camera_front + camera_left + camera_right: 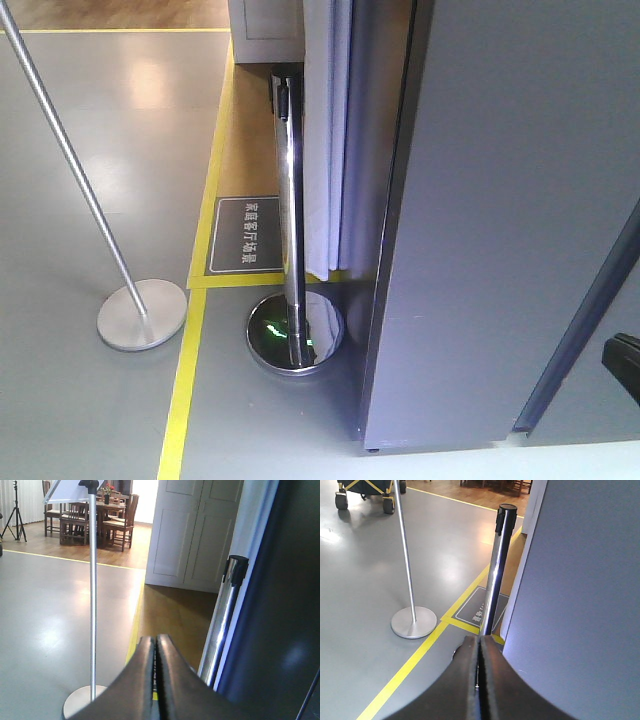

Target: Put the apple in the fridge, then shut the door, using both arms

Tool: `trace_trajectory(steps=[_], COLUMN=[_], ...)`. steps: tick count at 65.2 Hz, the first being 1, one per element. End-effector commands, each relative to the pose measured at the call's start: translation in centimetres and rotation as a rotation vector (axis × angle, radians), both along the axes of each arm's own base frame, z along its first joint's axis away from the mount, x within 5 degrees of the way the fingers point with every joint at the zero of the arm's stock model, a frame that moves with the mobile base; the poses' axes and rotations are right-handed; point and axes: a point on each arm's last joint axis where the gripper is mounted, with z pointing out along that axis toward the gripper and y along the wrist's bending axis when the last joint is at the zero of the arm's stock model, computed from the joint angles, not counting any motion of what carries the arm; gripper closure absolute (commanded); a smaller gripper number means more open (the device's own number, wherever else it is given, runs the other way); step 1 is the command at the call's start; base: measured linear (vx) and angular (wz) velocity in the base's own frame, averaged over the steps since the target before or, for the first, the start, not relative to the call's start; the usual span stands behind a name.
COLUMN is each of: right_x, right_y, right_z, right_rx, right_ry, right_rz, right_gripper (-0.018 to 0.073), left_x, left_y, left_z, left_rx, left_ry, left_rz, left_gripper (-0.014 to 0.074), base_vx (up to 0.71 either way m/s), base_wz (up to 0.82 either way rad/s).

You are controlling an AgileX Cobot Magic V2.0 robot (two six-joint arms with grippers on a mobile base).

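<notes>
Fridge [500,220] stands beside floor sign [246,235], its writing readable.

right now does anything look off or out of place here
Nothing is spilled or damaged. Oddly for this task, no apple shows in any view: both the left claw and right claw are shut empty beside the dark grey fridge.
</notes>
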Motion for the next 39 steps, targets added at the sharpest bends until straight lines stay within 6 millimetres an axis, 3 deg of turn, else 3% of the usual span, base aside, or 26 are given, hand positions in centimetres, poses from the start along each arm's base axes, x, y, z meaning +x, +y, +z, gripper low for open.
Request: trace_trajectory(steps=[1,22,39], right_x=[0.2,0.4,-0.6], right_y=[-0.1,-0.7,-2.1], right_z=[1.1,0.7,-2.7], right_rx=[0.025,-0.024,0.102], right_ry=[-0.049,-0.072,-0.061], right_rz=[-0.019,-0.076,-0.283], right_gripper=[0.0562,0.0562,0.0562], left_x=[-0.2,-0.2,-0.2], left_y=[-0.1,-0.1,-0.1], left_z=[1.4,1.4,1.4], left_rx=[-0.002,-0.002,-0.002], left_ry=[-0.111,-0.111,-0.111], left_rz=[-0.006,-0.006,-0.006], left_gripper=[0.0604,0.0604,0.0604], base_vx=[0.00,0.00,0.00], base_wz=[0.00,0.00,0.00])
